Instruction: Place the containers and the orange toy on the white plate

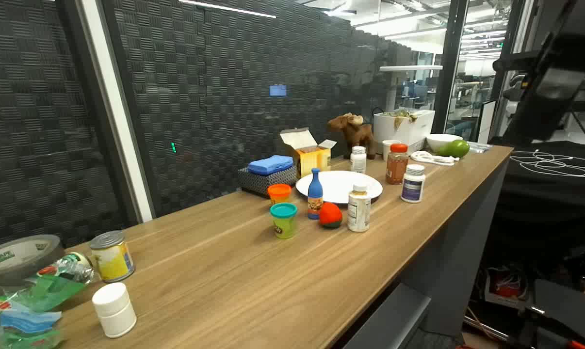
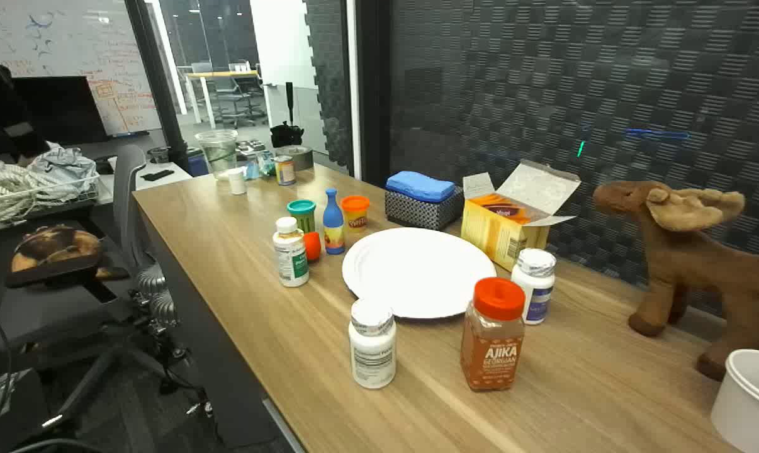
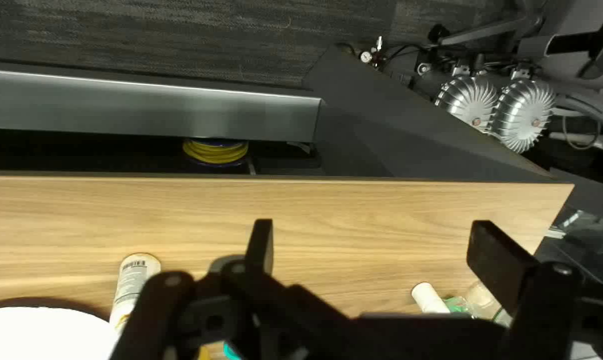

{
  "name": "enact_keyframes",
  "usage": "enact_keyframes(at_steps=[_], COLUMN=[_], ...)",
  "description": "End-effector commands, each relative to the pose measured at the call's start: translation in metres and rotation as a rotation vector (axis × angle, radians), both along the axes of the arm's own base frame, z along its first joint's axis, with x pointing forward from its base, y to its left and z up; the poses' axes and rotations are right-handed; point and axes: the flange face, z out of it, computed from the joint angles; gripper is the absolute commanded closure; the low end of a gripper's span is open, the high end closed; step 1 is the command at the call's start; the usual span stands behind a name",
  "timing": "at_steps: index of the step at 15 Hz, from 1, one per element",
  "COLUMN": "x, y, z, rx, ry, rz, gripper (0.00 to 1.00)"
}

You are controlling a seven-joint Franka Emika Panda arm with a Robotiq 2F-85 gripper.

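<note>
White plate (image 2: 411,267): flat on your wooden table (image 1: 215,291), just beside the yellow box (image 2: 488,240).
Orange toy (image 1: 330,214): on the table near the plate, between the blue bottle (image 1: 315,194) and the green-labelled bottle (image 2: 290,258); you cannot tell if it touches either.
Teal-lidded tub (image 1: 284,223): upright near the orange-lidded tub (image 2: 355,212), both on the table.
Purple-labelled bottle (image 1: 413,190): upright near the plate, toward the table's edge; its twin bottle (image 2: 540,289) stands near the yellow box.
Your gripper (image 3: 371,250): fingers spread wide in the wrist view, wood grain showing between them.
</note>
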Motion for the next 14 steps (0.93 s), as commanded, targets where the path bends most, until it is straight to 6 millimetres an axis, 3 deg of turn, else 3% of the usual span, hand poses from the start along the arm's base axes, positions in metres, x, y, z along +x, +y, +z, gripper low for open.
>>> enact_keyframes(at_steps=[1, 8, 10, 14], x=[0.000, 0.000, 0.012, 0.065], y=[0.000, 0.000, -0.009, -0.031], z=[0.003, 0.006, 0.005, 0.012], rx=[0.001, 0.003, -0.008, -0.075], ry=[-0.003, -0.011, -0.020, -0.076], rz=[0.000, 0.001, -0.017, -0.092], gripper=[0.00, 0.00, 0.00, 0.00])
